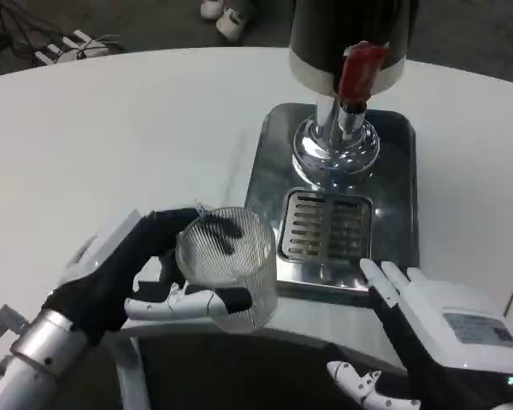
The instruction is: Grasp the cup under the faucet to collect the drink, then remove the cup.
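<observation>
Though gripped by fingers [207, 302]; clear ribbed cup [228, 265]

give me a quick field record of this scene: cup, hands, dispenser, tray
cup: clear, ribbed, held left of the drip tray, not under the faucet
left hand: grips the cup
right hand: holds nothing, fingers extended by the tray's front edge
dispenser: red tap handle, chrome faucet
drip tray: slotted grate, nothing on it
</observation>
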{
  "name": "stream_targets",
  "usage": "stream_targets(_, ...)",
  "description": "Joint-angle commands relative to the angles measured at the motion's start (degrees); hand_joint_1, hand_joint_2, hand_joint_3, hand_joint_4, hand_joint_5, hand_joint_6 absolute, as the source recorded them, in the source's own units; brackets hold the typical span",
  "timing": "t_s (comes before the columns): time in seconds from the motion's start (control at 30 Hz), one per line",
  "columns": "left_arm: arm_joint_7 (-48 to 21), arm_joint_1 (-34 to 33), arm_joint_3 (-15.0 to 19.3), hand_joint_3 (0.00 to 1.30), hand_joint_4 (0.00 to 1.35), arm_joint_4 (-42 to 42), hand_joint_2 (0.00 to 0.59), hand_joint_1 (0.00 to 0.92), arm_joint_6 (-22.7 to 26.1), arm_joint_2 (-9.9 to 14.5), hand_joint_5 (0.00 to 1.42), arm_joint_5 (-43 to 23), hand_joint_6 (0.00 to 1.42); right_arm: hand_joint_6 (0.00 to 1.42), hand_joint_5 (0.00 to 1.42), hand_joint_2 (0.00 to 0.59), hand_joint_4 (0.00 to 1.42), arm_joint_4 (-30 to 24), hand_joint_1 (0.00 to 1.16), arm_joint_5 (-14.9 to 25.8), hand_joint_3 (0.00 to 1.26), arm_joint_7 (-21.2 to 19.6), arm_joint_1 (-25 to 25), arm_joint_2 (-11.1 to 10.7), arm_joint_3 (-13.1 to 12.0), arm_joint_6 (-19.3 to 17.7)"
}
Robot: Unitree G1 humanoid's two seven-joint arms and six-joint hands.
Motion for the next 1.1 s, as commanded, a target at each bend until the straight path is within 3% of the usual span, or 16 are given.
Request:
stream_targets(0.03,3.66,-5.76,-0.77,1.04,1.13,6.31,0.0,0.494,-1.49,-0.68,1.17,2.45,1.17,0.1,0.0,0.405,0.0,-1.15,0.29,-0.11,0.02,-1.35,1.06,0.89,-0.07,0.14)
stream_targets(0.57,15.02,-27.09,-6.2,1.04,1.13,31.21,0.0,0.487,-2.57,-3.03,1.17,10.06,1.17,0.13,0.0,0.405,0.0,-4.5,0.29,0.16,0.03,-1.77,5.39,1.33,-0.04,-0.66)
stream_targets(0.77,17.65,-33.79,-9.94,1.04,1.13,39.86,0.0,0.487,-1.21,-4.59,1.17,13.05,1.17,0.14,0.0,0.405,0.0,-5.74,0.29,0.63,0.03,-1.83,7.37,1.45,-0.14,-1.32)
stream_targets(1.1,20.32,-41.0,-14.7,1.04,1.13,47.62,0.0,0.487,2.75,-9.34,1.17,15.56,1.17,0.16,0.0,0.405,0.0,-8.51,0.29,2.36,0.03,-1.95,10.96,1.29,-1.33,-2.81)
